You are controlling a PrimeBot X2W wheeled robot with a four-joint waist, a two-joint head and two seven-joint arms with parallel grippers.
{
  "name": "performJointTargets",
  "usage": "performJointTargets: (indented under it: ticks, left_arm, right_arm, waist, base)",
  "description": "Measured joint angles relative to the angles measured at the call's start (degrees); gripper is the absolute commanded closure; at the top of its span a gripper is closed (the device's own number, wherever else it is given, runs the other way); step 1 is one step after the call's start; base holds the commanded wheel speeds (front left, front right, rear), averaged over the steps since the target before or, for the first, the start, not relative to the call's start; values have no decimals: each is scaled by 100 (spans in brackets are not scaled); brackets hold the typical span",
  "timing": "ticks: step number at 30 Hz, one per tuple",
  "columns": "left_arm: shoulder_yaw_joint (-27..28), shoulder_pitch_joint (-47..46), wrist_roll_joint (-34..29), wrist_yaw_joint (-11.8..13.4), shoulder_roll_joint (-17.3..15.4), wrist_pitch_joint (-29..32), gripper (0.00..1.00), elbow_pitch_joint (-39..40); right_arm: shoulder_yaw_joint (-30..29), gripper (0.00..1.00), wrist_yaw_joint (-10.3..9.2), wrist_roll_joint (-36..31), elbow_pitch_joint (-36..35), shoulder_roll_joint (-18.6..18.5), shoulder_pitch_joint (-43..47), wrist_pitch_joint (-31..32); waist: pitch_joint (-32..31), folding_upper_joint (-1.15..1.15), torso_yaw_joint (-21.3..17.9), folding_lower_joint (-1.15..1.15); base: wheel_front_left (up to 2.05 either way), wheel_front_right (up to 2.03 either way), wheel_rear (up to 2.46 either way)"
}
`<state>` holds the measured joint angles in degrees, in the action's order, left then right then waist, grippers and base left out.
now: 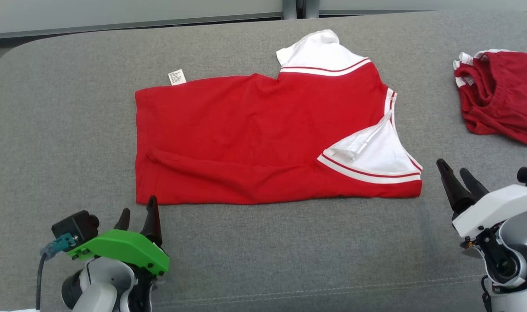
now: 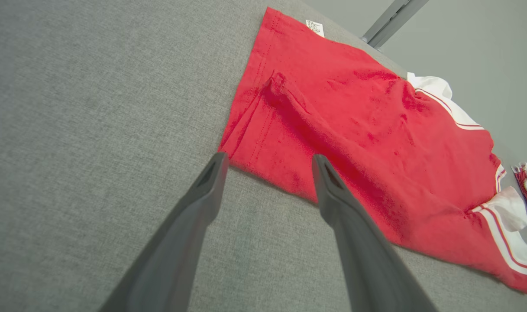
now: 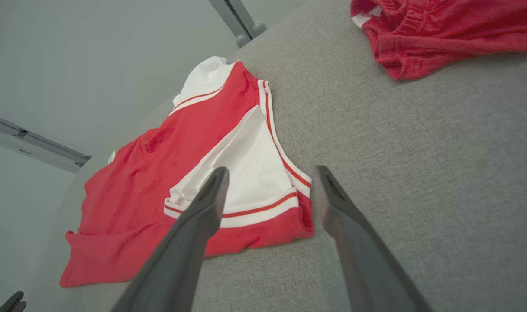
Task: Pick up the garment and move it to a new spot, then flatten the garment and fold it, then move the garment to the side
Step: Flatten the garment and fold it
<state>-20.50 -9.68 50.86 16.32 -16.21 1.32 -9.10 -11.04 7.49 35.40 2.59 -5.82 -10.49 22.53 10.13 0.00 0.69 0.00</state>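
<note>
The red shirt [image 1: 254, 138] lies flat mid-bench [image 1: 289, 251], long axis left to right, hem left, white sleeves right. Bare bench runs along its near edge and left side; red shorts [image 1: 501, 95] lie far right. The left hand [image 1: 138, 205], open and empty, is at the near-left corner. The right hand [image 1: 451, 166], also open and empty, is just off the near-right corner.

Bright even light, soft faint shadows, sharp focus, wide-angle bending in wrist views

the garment [image 1: 254, 138] was red with white sleeves banded in red-and-white stripes. the surface [image 1: 289, 251] was grey, the other garment [image 1: 505, 99] darker red with white trim. the left tool [image 1: 138, 205] wore a green cover, the right tool [image 1: 451, 166] a white one.
</note>
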Motion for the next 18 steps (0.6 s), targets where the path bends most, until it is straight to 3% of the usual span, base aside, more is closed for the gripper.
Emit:
performJointTargets:
  ticks: [2, 18]
  left_arm:
    - [97, 59, 252, -1, 243, -71, 0, -328]
    - [449, -607, 779, -297, 566, -38, 0, -1618]
  right_arm:
    - [-112, 0, 0, 23, 102, 126, 237, -54]
    - [31, 0, 0, 74, 433, 255, 290, -136]
  waist:
    - [2, 0, -14, 0]
    - [202, 0, -218, 0]
  base:
    - [0, 0, 0]
    - [0, 0, 0]
